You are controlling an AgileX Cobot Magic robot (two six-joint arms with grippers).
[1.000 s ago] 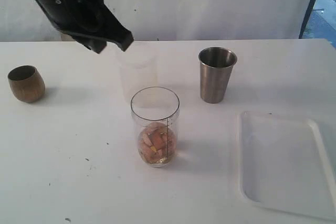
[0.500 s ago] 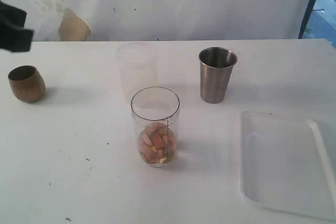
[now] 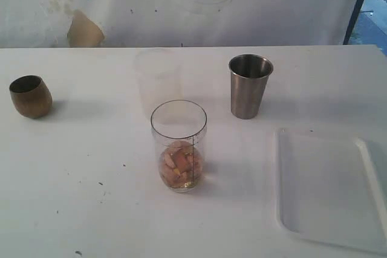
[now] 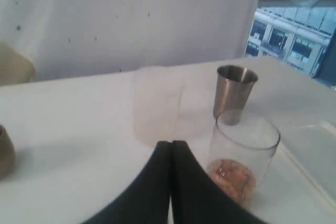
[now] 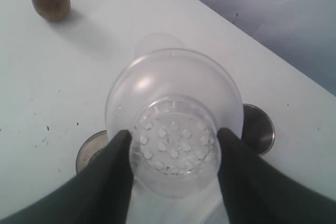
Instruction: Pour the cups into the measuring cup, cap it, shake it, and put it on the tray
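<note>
The exterior view looks from the table (image 3: 72,167) side opposite the wall (image 3: 290,4), raised and tilted down, taking in everything from brown cup (image 3: 30,96) to tray (image 3: 329,185) at middle range. The left wrist view sits at middle height above the table, facing across it to the same wall over the left gripper's (image 4: 170,145) closed tips, with the measuring cup (image 4: 244,156) close. The right wrist view hangs high, facing down at a slant through the lid (image 5: 173,103) clamped in the right gripper (image 5: 174,148). All 3 views share the brown cup, tumbler (image 3: 249,86), measuring cup and frosted cup (image 3: 158,80). The exterior view catches the lid at its top edge.
</note>
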